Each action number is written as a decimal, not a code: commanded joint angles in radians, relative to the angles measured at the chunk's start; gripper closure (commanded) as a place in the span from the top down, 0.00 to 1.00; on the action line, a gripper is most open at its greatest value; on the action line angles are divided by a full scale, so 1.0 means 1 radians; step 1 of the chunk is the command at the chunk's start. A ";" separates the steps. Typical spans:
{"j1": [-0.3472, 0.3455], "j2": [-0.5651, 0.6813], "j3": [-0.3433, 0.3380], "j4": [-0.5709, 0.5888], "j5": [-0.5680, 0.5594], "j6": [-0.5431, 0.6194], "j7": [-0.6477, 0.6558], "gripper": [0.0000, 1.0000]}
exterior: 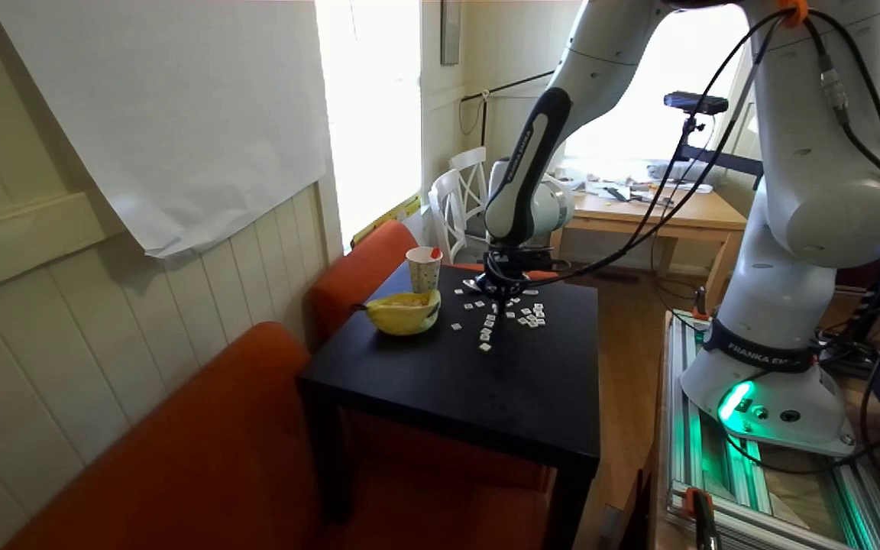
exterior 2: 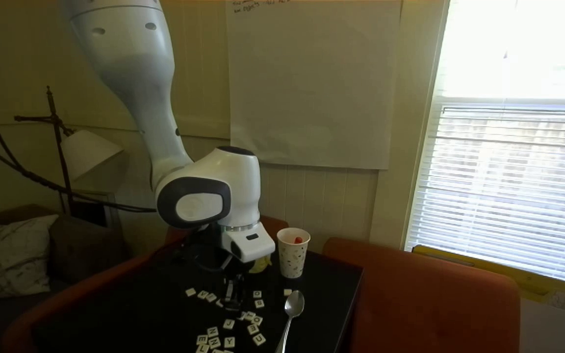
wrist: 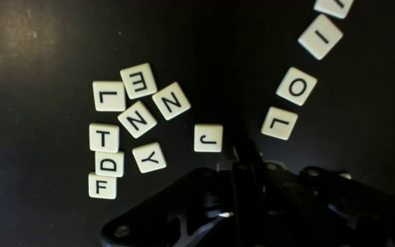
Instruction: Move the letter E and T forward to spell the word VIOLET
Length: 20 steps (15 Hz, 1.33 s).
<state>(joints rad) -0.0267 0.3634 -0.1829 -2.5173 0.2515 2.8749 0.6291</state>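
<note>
White letter tiles lie on the black table. In the wrist view a row runs down the right: a partly cut tile (wrist: 334, 6), I (wrist: 320, 37), O (wrist: 296, 86) and L (wrist: 279, 123). At the left lie the E tile (wrist: 138, 81), touching another L, and the T tile (wrist: 104, 138), touching a D. Another E tile (exterior 2: 253, 329) shows in an exterior view beside the spoon. My gripper (wrist: 248, 152) is shut, with nothing visible between its fingers. Its fingertips (exterior 2: 233, 299) point down among the tiles, between the J tile (wrist: 208, 138) and the row's L.
A yellow bowl (exterior: 403, 315) and a speckled paper cup (exterior: 424, 269) stand beside the tiles. A spoon (exterior 2: 293, 306) lies near the table edge. Two N tiles (wrist: 171, 101), a Y (wrist: 149, 157) and an F (wrist: 102, 186) lie around the E and T. Orange chairs (exterior 2: 420, 289) surround the table.
</note>
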 commanded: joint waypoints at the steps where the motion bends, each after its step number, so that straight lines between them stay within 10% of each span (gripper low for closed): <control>1: -0.036 0.030 0.043 0.026 0.140 -0.010 0.061 0.04; 7: -0.194 -0.017 0.199 0.031 0.471 -0.038 -0.004 0.04; 8: -0.107 -0.003 0.115 0.021 0.375 -0.016 0.032 0.04; 20: -0.177 -0.005 0.184 0.025 0.435 -0.016 0.023 0.04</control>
<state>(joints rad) -0.2034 0.3589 0.0012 -2.4919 0.6863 2.8591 0.6521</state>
